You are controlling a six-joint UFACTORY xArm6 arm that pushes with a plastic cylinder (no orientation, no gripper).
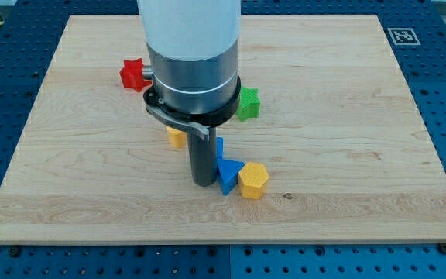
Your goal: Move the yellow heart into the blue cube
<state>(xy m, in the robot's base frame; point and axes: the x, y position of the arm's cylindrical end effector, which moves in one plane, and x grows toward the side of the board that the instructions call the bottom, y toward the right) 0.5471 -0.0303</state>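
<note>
- Pale wooden desk [347, 116]: little danger of losing blocks over an edge, since the cluster sits around the middle, somewhat toward the bottom edge.
- Broad white-and-grey arm housing [192, 62]: hides much of the middle, so a misjudged heading seems the main risk.
- Yellow plastic block, taken for the yellow heart [176, 138]: only a corner shows, left of the rod and apart from it; shape not confirmable. Likely to spin or slip sideways if pushed off-centre.
- Blue plastic piece, taken for the blue cube [220, 147]: mostly hidden just right of the rod, which stands between it and the heart. Could be knocked away by a careless sweep.
- Blue triangular block [228, 177] and yellow hexagonal block [253, 180]: touching each other, just right of the rod's foot, easily dragged along or mistaken for the targets.
- Pose: upright over the desk's middle, the tool a straight dark rod [202, 159] with no jaws, holding nothing.
- My tip [203, 183]: planted on the desk, just left of the blue triangular block, nearer the bottom edge than the heart.
</note>
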